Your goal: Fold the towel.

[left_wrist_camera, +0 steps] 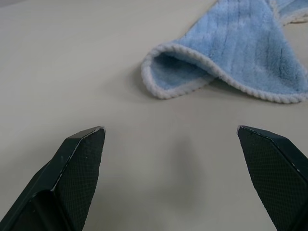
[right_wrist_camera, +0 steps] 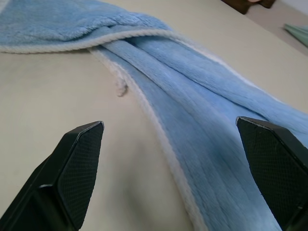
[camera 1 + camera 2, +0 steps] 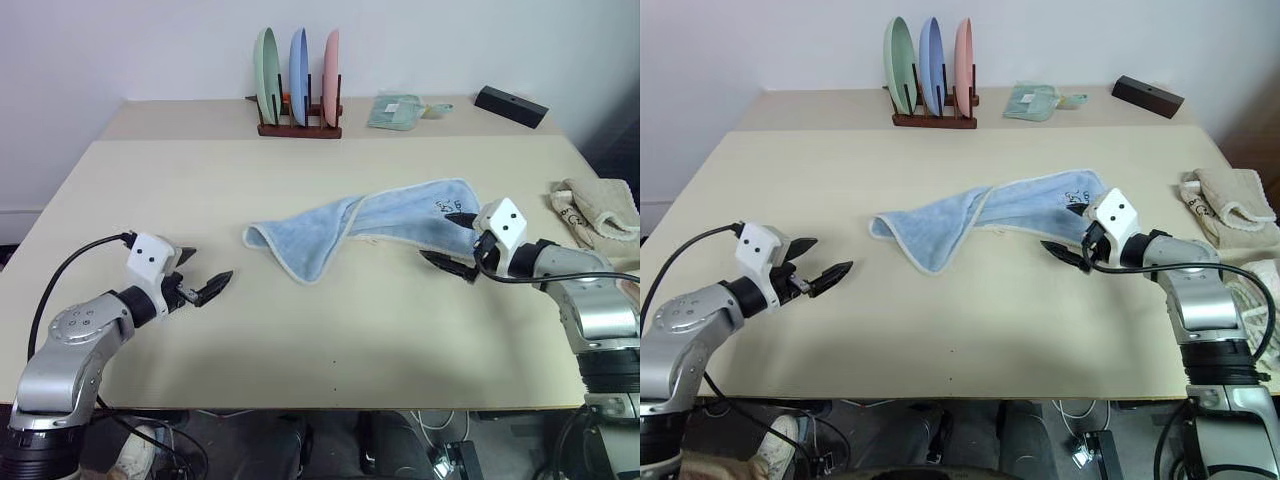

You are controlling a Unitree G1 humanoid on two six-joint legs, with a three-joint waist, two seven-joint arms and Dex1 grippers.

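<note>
The light blue towel (image 3: 360,225) lies bunched in a long, loosely folded strip across the middle of the table, with whitish trim and a small dark mark near its right end. My right gripper (image 3: 443,238) is open at that right end, its upper finger over the cloth; in the right wrist view the towel (image 2: 202,96) runs between the spread fingers. My left gripper (image 3: 208,266) hovers open over bare table, well short of the towel's left fold (image 1: 178,77), with nothing between its fingers.
A wooden rack (image 3: 298,128) holding three upright plates stands at the back. A mint-green cloth (image 3: 395,110) and a black box (image 3: 510,105) lie at the back right. Beige towels (image 3: 598,210) sit at the table's right edge. Bare tabletop (image 3: 320,340) spreads in front.
</note>
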